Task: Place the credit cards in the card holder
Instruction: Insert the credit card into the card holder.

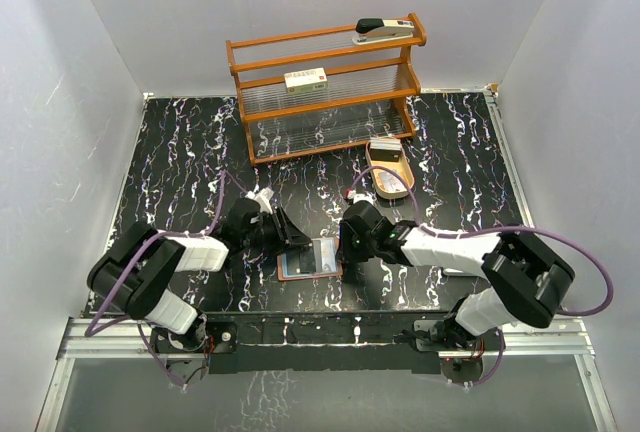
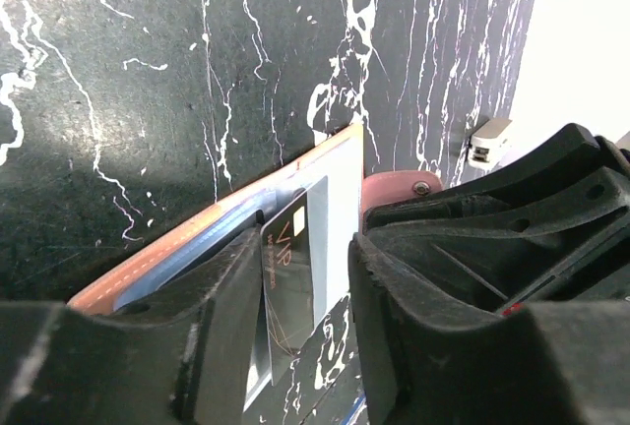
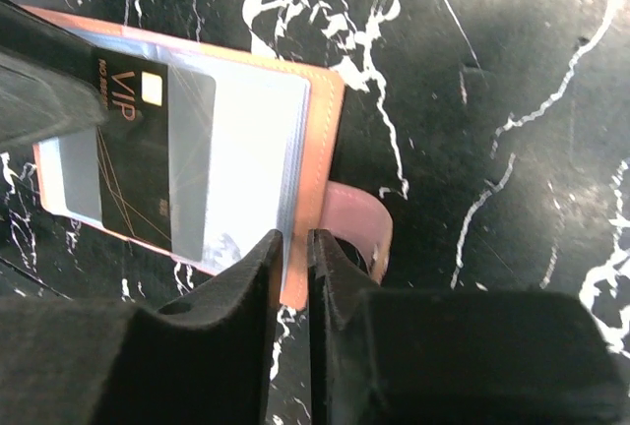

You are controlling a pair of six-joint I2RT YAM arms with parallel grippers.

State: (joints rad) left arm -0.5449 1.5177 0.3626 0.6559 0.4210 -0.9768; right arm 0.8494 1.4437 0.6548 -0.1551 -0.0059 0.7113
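Observation:
The reddish-brown card holder [image 1: 312, 260] lies open on the black marble table between my two grippers. It also shows in the left wrist view [image 2: 340, 174] and the right wrist view [image 3: 325, 130]. A black card marked VIP [image 3: 138, 169] lies on its clear inner pockets, one end under a pocket sheet. My left gripper [image 1: 289, 237] stands open over that card [image 2: 290, 268], and its left finger [image 2: 231, 297] touches the card's edge. My right gripper [image 3: 293, 240] is slightly open at the holder's near leather edge beside the closing tab [image 3: 359, 223]. No beige or light blue card is clearly visible.
A wooden rack [image 1: 325, 87] stands at the back, with a stapler [image 1: 385, 30] on its top shelf and a cream-and-yellow box [image 1: 305, 79] on the middle shelf. An oval wooden tray [image 1: 372, 178] sits in front of the rack, to the right. The table's front rail runs below the holder.

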